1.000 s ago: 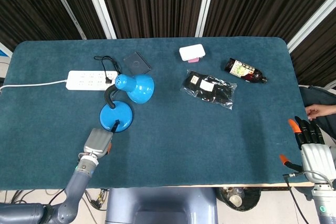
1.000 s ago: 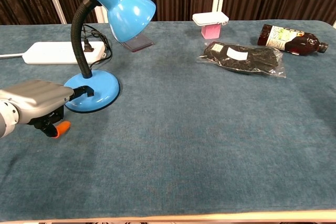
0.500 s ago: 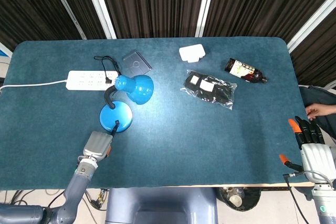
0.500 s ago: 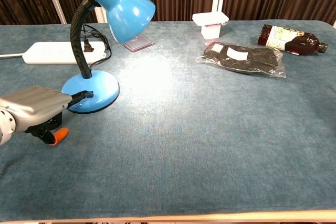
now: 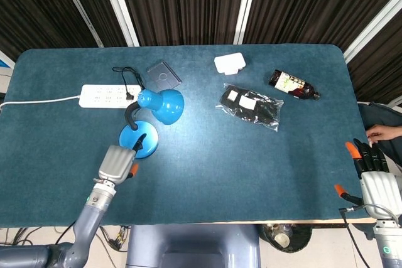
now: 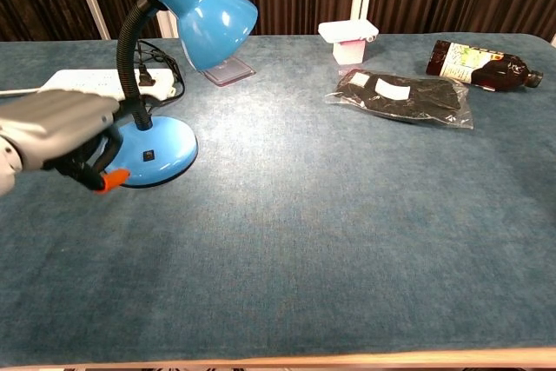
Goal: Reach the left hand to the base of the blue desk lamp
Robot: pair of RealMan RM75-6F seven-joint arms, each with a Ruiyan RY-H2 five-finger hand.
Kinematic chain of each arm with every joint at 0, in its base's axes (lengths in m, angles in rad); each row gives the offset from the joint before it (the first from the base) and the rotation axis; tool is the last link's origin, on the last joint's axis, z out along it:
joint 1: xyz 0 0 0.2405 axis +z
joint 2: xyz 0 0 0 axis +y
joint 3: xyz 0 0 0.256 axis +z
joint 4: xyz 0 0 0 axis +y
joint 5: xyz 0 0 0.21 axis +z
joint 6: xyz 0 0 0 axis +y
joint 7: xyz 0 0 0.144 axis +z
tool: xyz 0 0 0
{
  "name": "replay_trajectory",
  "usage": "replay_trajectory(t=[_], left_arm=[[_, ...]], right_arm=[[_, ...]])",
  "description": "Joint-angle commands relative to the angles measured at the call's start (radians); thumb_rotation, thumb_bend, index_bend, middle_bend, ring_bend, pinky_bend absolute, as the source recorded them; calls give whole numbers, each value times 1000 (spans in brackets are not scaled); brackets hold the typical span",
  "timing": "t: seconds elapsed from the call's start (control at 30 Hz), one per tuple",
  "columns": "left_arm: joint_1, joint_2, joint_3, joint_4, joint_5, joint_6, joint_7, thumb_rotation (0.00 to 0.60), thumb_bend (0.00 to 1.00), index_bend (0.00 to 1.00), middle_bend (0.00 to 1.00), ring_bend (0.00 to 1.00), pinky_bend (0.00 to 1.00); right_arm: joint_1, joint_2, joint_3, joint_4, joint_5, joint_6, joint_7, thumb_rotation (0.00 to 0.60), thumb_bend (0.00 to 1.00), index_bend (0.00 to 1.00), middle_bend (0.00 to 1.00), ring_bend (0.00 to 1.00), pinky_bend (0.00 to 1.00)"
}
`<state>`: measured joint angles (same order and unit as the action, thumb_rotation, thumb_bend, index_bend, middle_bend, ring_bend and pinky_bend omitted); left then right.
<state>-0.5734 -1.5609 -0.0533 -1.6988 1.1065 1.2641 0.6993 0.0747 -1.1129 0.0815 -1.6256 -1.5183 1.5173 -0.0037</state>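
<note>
The blue desk lamp stands at the table's left, with its round base (image 5: 141, 140) (image 6: 162, 147) under a bent black neck and its shade (image 5: 163, 105) (image 6: 201, 8) tilted down to the right. A small switch shows on the base's top. My left hand (image 5: 117, 162) (image 6: 59, 129) hovers at the base's near-left rim, grey back up, dark fingers curled down with nothing in them and an orange thumb tip beside the rim. One finger reaches over the base's edge in the head view. My right hand (image 5: 375, 177) rests off the table's front right corner, fingers spread.
A white power strip (image 5: 107, 96) (image 6: 76, 82) with the lamp's black cable lies behind the base. A dark square pad (image 5: 163, 75), a white box (image 5: 229, 63), a black packet (image 5: 250, 106) and a brown bottle (image 5: 294, 85) lie further back and right. A person's fingers (image 5: 382, 132) show at the right edge.
My left hand has lifted off the switch on the base. The lamp's light came on over the cloth after the earliest frames. The right hand is unmoved.
</note>
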Motion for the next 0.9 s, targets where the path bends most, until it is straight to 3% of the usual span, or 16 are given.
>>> replay_trajectory(t=[0.03, 0.13, 0.33, 0.5, 0.67, 0.9], left_arm=[[37, 84, 25, -40, 87, 58, -49, 600, 145, 0, 32, 74, 185], [87, 172, 74, -61, 144, 102, -84, 600, 107, 0, 0, 0, 51], [208, 300, 165, -12, 271, 221, -248, 600, 100, 0, 0, 0, 32], [299, 361, 206, 47, 336, 315, -371, 600, 99, 0, 0, 0, 31], [350, 377, 192, 87, 319, 330, -479, 600, 99, 0, 0, 0, 26], [360, 371, 175, 87, 350, 313, -472, 600, 99, 0, 0, 0, 22]], right_arm=[[0, 0, 0, 0, 0, 0, -1, 600, 249, 0, 0, 0, 0], [0, -1, 0, 0, -1, 1, -5, 600, 250, 0, 0, 0, 0], [2, -4, 0, 1, -1, -1, -18, 600, 250, 0, 0, 0, 0], [2, -8, -2, 0, -4, 1, -30, 600, 250, 0, 0, 0, 0], [1, -10, -4, -5, -6, 1, -32, 600, 250, 0, 0, 0, 0], [2, -12, -4, -1, -6, 0, -38, 600, 250, 0, 0, 0, 0]])
